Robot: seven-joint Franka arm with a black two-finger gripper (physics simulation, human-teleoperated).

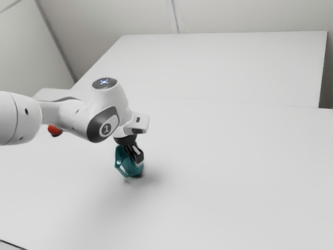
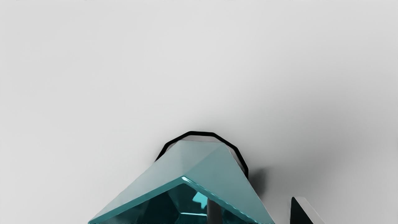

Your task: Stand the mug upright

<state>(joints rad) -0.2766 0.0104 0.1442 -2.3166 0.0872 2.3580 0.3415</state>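
Clock directions read on the exterior view, mug as dial centre, 12 toward the upper edge.

Mug: teal, faceted, located on the white table directly beneath the gripper. Dark base lies at about 5 o'clock on the mug. Soft shadow spreads on the tabletop, toward 4 o'clock. Exact lean of the mug: cannot tell.

Wrist view: angular teal rim with a pointed corner, opening faces the gripper. Dark interior, bright cyan highlights. A black faceted ring around the base shows beyond the outer wall, farther from the hand than the rim.

Gripper state: fingers spread, straddling one side of the mug wall. One dark finger is within the opening; the other finger is outside, with a visible gap to the wall. No pinch on the mug.

Robot arm: white, enters from the exterior view's left, hand angled down over the mug at roughly 12 o'clock.

Other items: red rounded object, partly behind the arm, well apart from the mug at 10 o'clock; identity unclear. Pale flat surface beyond the table, toward 1 o'clock. Short dark line at 8 o'clock, near the corner.
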